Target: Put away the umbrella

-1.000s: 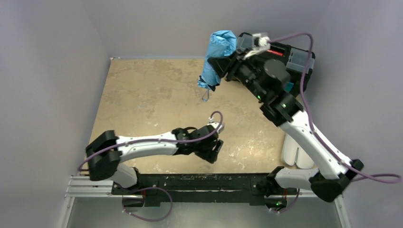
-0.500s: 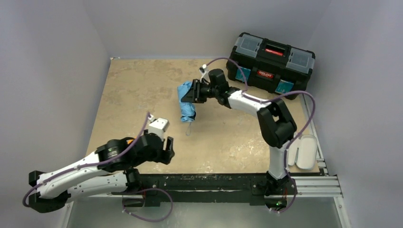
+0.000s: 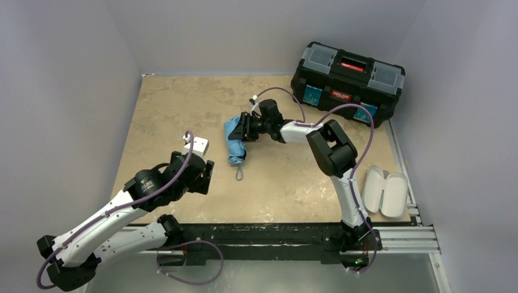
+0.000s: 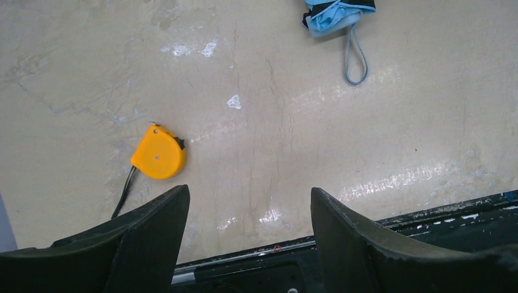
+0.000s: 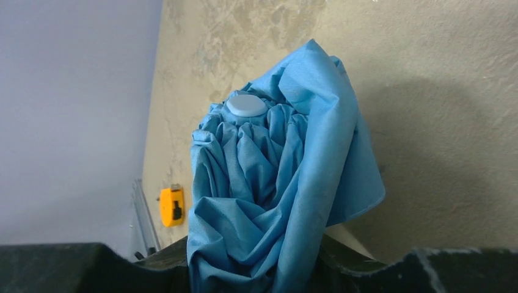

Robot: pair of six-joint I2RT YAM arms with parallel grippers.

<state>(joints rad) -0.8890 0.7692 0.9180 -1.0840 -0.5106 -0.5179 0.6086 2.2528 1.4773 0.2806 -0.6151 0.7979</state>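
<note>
Top external: folded light-blue fabric umbrella (image 3: 236,143) runs far-to-near, strap end toward the arm bases. The right gripper (image 3: 245,127) clamps its canopy; the left gripper (image 4: 249,198) gapes, empty.

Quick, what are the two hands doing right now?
Left hand: open, holding nothing.
Right hand: closed on the umbrella.

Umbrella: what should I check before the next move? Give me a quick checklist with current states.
1. Right claw grips umbrella: ok, fabric is bunched in it.
2. Umbrella tidily wrapped: not ok, fabric hangs loose.
3. Left claw open and empty: ok.
4. Tape measure apart from umbrella: ok.
5. Toolbox lid open: not ok, closed.
6. Umbrella lifted off the table: cannot tell.
</note>
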